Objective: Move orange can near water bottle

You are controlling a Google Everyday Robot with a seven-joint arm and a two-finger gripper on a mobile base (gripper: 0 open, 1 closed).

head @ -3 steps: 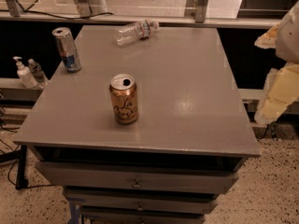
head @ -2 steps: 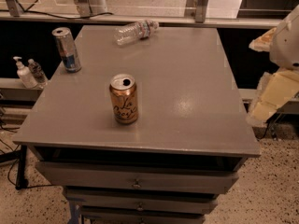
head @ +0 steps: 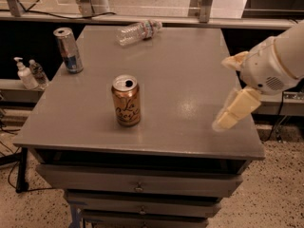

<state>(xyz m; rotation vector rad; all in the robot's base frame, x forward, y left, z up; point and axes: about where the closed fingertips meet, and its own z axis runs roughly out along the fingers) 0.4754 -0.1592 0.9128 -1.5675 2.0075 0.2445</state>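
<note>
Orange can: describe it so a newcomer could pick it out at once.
On the grey table, look front and left of centre, well left of the tool at the right edge. The orange can stands upright there alone, copper with dark cursive lettering, unlike the slimmer silver-and-blue can at far left and the clear water bottle lying at the back.

You can see a grey table (head: 190, 70) with drawers (head: 137, 185) under it. A silver-and-blue can (head: 68, 50) stands at its far left. Off its left side sit a white pump bottle (head: 23, 73) and a tiny clear bottle (head: 38, 72).
</note>
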